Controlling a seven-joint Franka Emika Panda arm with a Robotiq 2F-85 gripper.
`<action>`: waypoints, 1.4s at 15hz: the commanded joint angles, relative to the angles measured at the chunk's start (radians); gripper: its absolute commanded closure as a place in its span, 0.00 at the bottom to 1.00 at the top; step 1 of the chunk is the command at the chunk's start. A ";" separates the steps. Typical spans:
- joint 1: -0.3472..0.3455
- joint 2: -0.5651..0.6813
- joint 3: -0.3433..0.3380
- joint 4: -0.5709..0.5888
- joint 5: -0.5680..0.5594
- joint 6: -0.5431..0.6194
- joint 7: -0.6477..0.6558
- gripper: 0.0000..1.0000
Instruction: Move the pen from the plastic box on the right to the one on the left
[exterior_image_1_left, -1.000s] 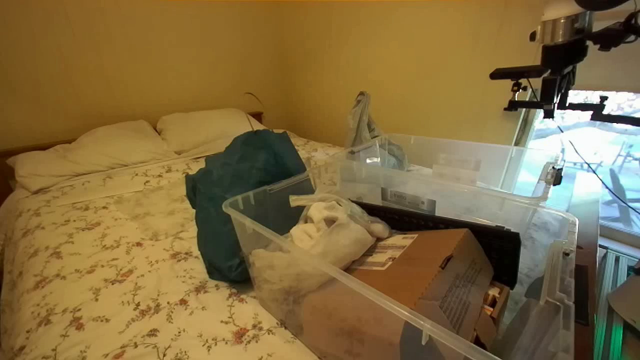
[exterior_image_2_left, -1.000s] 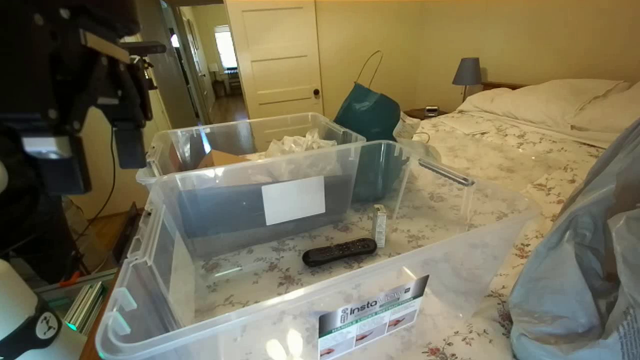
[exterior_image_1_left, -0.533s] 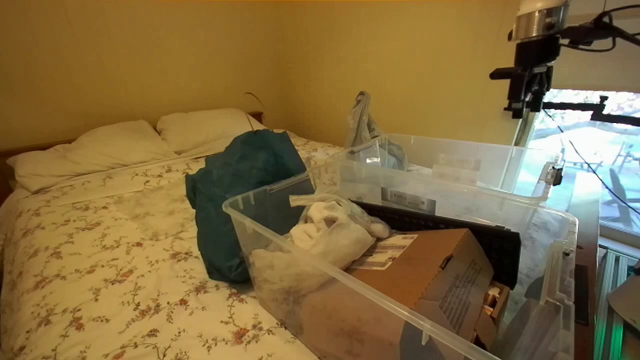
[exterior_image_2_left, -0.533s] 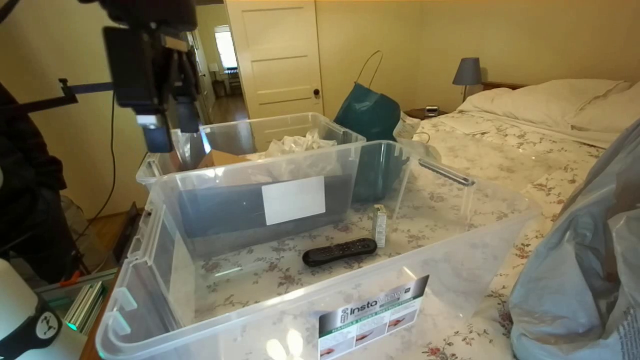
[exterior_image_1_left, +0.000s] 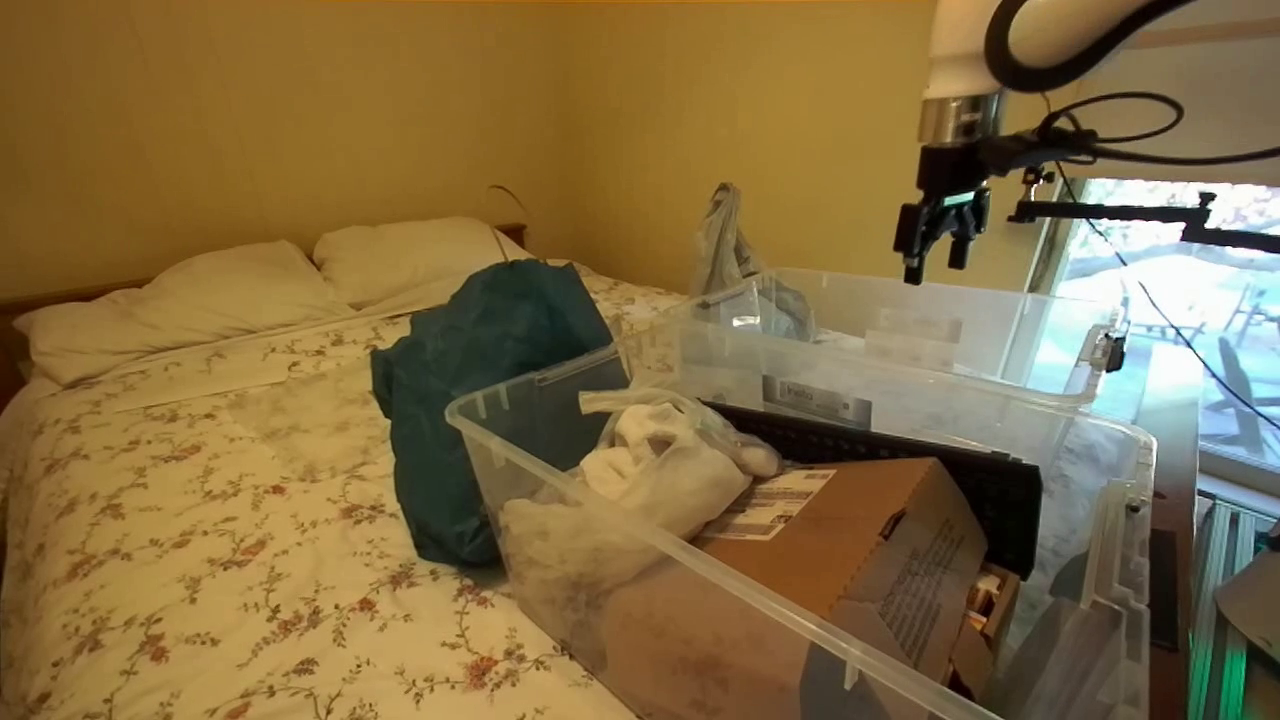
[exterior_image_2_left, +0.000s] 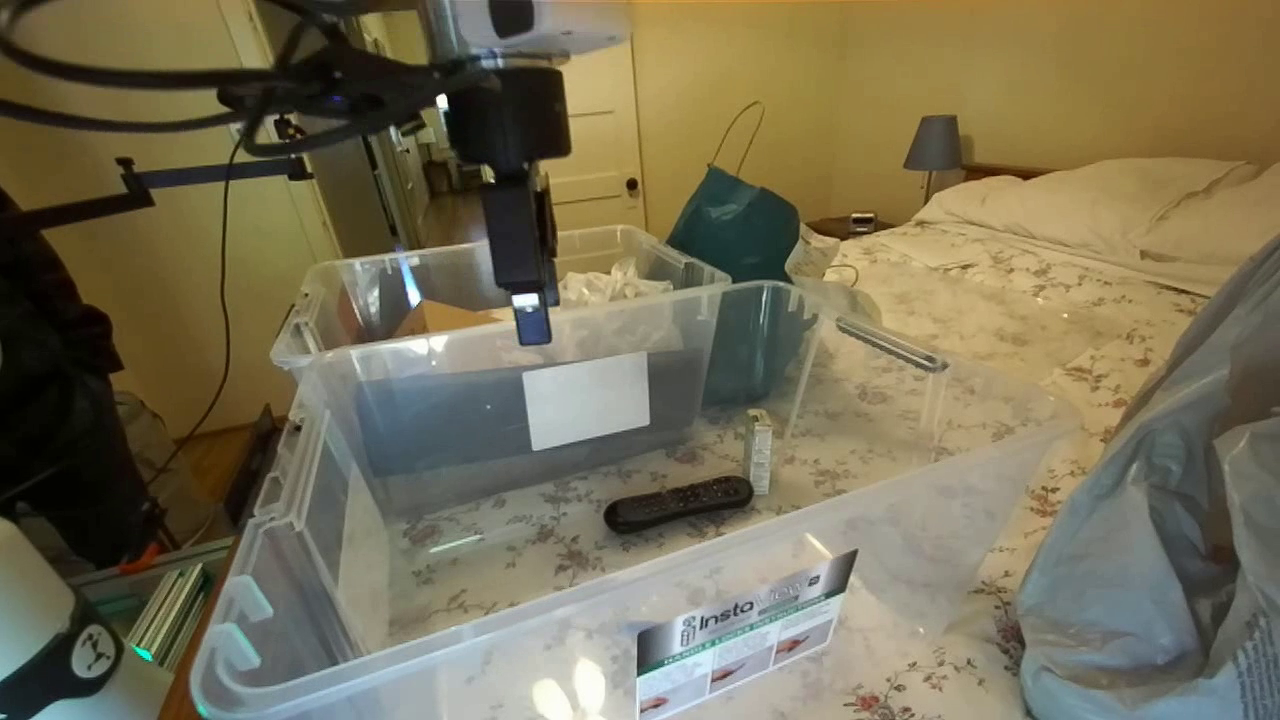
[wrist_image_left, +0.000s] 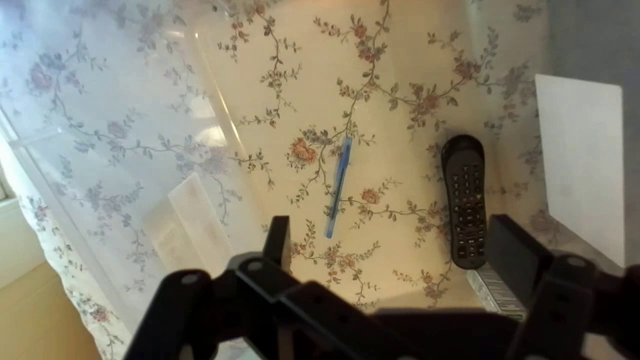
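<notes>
A blue pen (wrist_image_left: 339, 187) lies on the floor of a clear plastic box, left of the black remote, in the wrist view. I cannot make the pen out in the exterior views. This box (exterior_image_2_left: 500, 615) has the InstaView label; it is the far box (exterior_image_1_left: 850, 300) in an exterior view. The clear box beside it (exterior_image_1_left: 700, 560) also shows in an exterior view (exterior_image_2_left: 400, 258). My gripper (wrist_image_left: 390, 225) is open and empty, well above the pen. In both exterior views the gripper (exterior_image_1_left: 938, 265) hangs high over the boxes, fingers down (exterior_image_2_left: 533, 325).
The pen's box also holds the black remote (exterior_image_2_left: 680, 503) and a small upright carton (exterior_image_2_left: 759, 455). The box beside it holds a cardboard box (exterior_image_1_left: 850, 530) and a white plastic bag (exterior_image_1_left: 660, 460). A teal bag (exterior_image_1_left: 490, 400) and a grey bag (exterior_image_2_left: 1160, 520) stand nearby.
The gripper has moved left and lower in an exterior view, and rightward across the other outside picture. It has also turned. The boxes and their contents have not moved.
</notes>
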 joint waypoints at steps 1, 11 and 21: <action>0.013 0.030 0.007 0.002 -0.026 0.015 0.033 0.00; 0.023 0.421 0.011 0.097 -0.031 0.108 0.155 0.00; 0.073 0.807 -0.135 0.326 0.022 0.071 0.238 0.00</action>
